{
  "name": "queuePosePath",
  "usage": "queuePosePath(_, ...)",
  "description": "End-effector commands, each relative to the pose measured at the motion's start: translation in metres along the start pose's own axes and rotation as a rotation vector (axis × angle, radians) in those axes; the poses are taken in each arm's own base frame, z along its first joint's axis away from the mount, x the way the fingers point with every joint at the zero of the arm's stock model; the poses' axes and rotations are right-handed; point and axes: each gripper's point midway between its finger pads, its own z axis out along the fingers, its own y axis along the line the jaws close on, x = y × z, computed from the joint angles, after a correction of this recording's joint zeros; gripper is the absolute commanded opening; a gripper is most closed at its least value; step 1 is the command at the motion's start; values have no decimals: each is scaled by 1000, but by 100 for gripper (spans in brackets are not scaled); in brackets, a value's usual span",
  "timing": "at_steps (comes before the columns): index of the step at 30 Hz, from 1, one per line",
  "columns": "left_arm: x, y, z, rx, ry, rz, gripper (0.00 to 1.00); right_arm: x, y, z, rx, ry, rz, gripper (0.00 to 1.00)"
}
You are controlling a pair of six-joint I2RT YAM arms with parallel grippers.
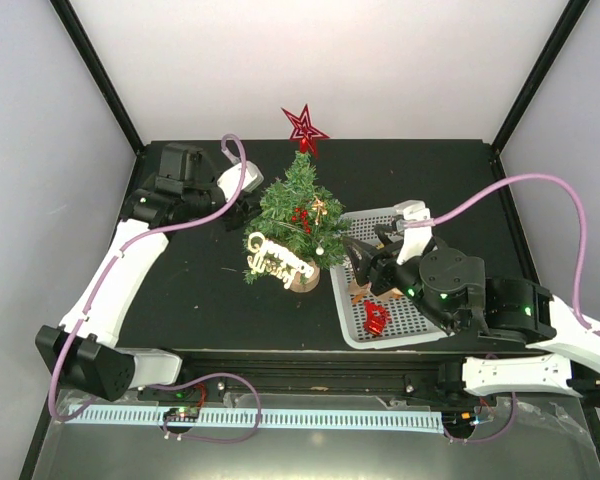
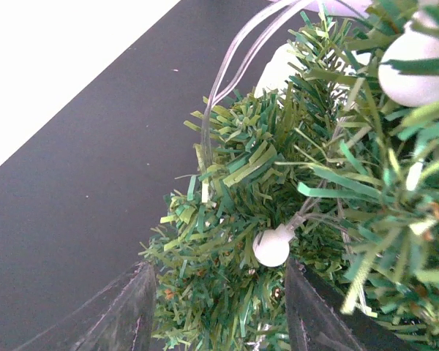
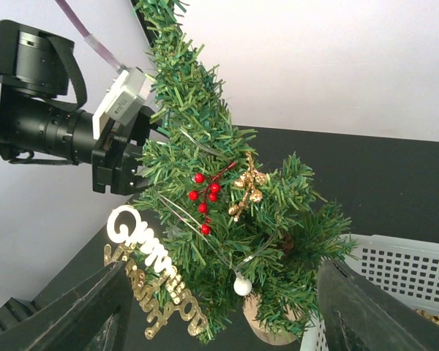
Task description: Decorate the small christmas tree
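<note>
Dark-green small christmas tree [image 1: 298,225]: upright on the black table [image 1: 190,290], between the two arms; a red star [image 1: 304,128] sits at its tip and a script sign [image 1: 277,258] hangs low on its near-left side.
Long axis: vertical, from base to star. Its lean in the right wrist view is probably only that camera's roll.
Left end effector [image 2: 219,314]: pressed into the tree's far-left foliage. Its jaws are parted around a tuft of branch and a white bulb [image 2: 271,247] of the light string, with no squeeze visible.
Right end effector [image 3: 227,307]: just right of the tree and above the white basket [image 1: 355,338], with its jaws wide and nothing in them.
Direction: the tree lies straight ahead of the right end effector's open jaws, with its right flank facing them.
Nearer arm: the left one touches the needles, while the right is near but apart.
Basket: just beside the tree's base on its right, holding a red ornament [image 1: 377,318].
Coming move, my judgement: the right end effector goes down and away from the tree to the ornament. It then goes back across to the tree's right flank.
</note>
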Motion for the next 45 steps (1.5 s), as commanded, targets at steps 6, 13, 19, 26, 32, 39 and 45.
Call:
queuePosePath(6,-9,3,-25,-75,-32,15,49,-3,-9,-5,11,-43,48,70)
queuePosePath(13,-15,9,-46,-129,-56,7,54,-2,-14,-10,1,-52,59,70)
queuePosePath(19,-24,10,-72,-187,-83,6,61,2,-20,-14,-8,-62,62,73)
queuePosePath(26,-27,-1,-115,-245,-99,-24,76,20,-35,-12,96,41,-3,99)
queuePosePath(32,-27,-66,-148,-125,-147,-4,99,26,-53,-25,192,146,-26,100)
queuePosePath(39,1,-129,-175,-55,-115,25,99,21,-93,-69,232,163,46,100)
queuePosePath(45,10,-158,-193,-95,-176,58,99,-3,-111,-106,136,65,132,100)
